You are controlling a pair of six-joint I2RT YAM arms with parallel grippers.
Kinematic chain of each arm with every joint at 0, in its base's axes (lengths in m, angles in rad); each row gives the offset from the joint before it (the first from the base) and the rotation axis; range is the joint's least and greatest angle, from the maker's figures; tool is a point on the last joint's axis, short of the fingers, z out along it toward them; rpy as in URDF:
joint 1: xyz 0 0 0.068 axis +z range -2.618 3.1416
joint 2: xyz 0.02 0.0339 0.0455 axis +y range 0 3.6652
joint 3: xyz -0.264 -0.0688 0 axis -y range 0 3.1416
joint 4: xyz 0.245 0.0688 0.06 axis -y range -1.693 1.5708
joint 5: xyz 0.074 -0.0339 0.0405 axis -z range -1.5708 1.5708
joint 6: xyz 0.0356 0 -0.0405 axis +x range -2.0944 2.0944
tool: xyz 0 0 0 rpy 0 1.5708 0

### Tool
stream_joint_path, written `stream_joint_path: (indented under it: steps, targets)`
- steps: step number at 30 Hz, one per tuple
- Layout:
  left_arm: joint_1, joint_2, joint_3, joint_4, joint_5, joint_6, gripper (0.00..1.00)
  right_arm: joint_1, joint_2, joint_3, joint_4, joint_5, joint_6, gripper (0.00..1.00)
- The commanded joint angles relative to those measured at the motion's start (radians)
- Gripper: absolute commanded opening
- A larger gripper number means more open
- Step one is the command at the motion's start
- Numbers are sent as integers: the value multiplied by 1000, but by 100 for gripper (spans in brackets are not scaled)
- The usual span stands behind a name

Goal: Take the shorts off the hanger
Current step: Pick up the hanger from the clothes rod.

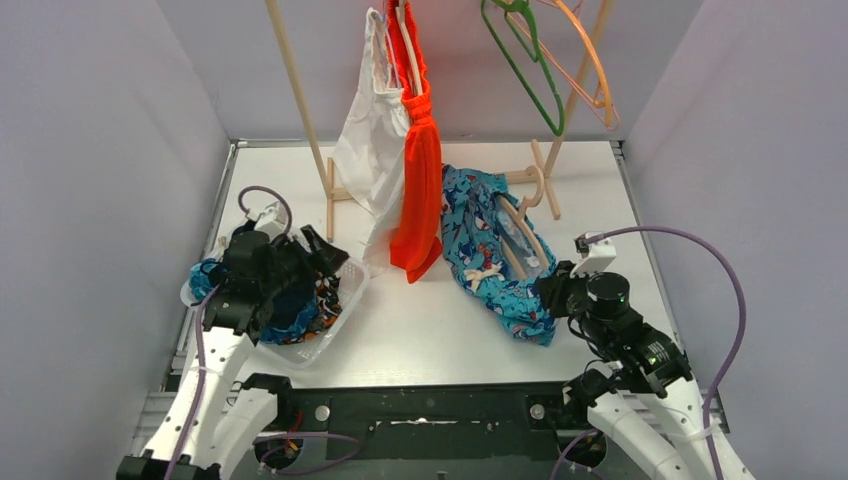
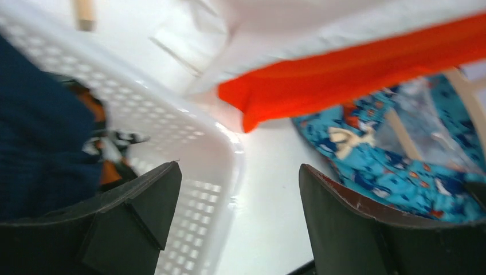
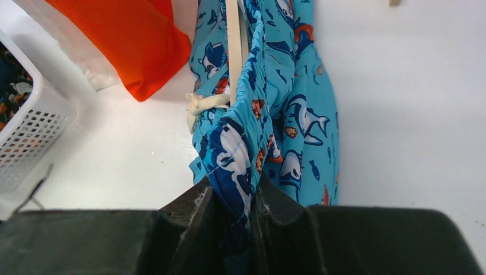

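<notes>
The teal shark-print shorts (image 1: 490,250) are held up off the table, still threaded on a pale wooden hanger (image 1: 520,238). My right gripper (image 1: 553,290) is shut on their waistband; in the right wrist view the fabric (image 3: 235,154) is pinched between the jaws and the hanger bar (image 3: 232,46) runs along the waistband. Bright orange shorts (image 1: 420,170) hang from the rack beside a white garment (image 1: 372,140). My left gripper (image 1: 322,252) is open and empty above the white basket (image 1: 340,310), its fingers (image 2: 137,206) astride the basket's rim. Navy and camouflage shorts (image 2: 40,137) lie in the basket.
A wooden rack (image 1: 300,100) stands at the back with its feet (image 1: 540,180) on the table. Empty green (image 1: 525,70) and orange (image 1: 590,60) hangers hang at the upper right. Grey walls close in both sides.
</notes>
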Motion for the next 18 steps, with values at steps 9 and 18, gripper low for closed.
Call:
stream_joint_path:
  steps: [9,18]
  targets:
    - [-627,72,155,68,-462,-95,74,1,93,59,60,-61,28,0]
    - [-924,228,308,170,-632,-75,74,1,57,206,-91,-143,94,0]
